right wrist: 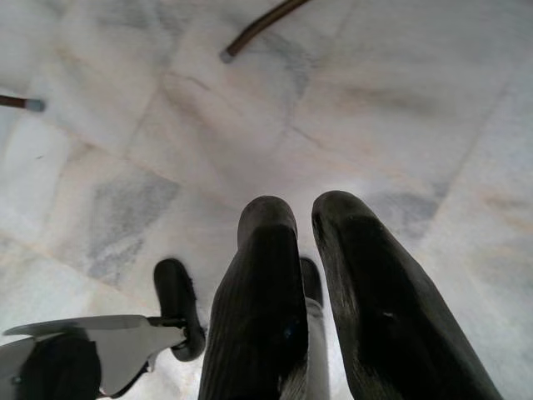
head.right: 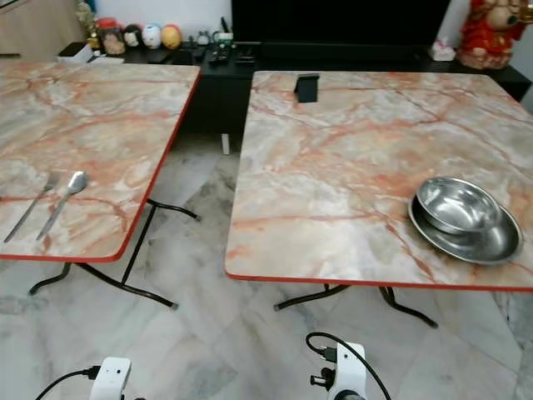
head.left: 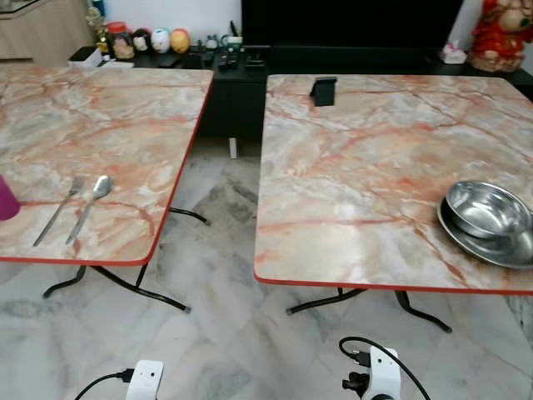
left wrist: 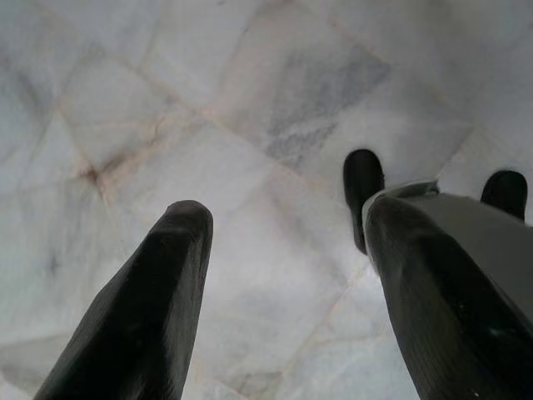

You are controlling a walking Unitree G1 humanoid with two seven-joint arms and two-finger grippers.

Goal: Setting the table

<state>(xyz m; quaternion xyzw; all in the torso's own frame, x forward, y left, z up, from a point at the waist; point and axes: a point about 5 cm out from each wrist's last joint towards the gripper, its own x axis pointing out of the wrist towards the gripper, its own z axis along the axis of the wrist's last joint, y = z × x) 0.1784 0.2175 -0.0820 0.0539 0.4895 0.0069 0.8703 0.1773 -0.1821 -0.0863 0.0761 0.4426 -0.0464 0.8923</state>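
Floor (head.left: 233,333): pale marble tiles, grey veining. Two folding tables stand side by side with a gap between, both topped in pink-orange marble pattern with a red edge, on black metal legs.

Far wall, left to right: a low black cabinet (head.left: 229,83) carrying small painted figurines (head.left: 158,39) and remotes, a large dark screen above it, and a red figurine (head.left: 500,33) at the right end.

Left table (head.left: 108,125): a magenta cup (head.left: 7,200) at the extreme left edge, cut off by the frame. Just right of it a fork (head.left: 58,210) and a spoon (head.left: 89,207), both bright steel, lying side by side and nearly parallel, handles toward the near edge, close but apart.

Right table (head.left: 358,167): a small black stand (head.left: 323,90) upright near the far edge. At the near right, a steel bowl (head.left: 487,208) sits inside a shallow steel plate (head.left: 491,246), both polished and reflective, bowl upright and offset toward the plate's far-left rim.

Both arms hang low over the floor in front of the tables. Left gripper (left wrist: 287,242): fingers well apart, nothing between them, tiles beneath. Right gripper (right wrist: 306,221): fingers close together with only a thin gap, holding nothing; table-leg ends show beyond it.
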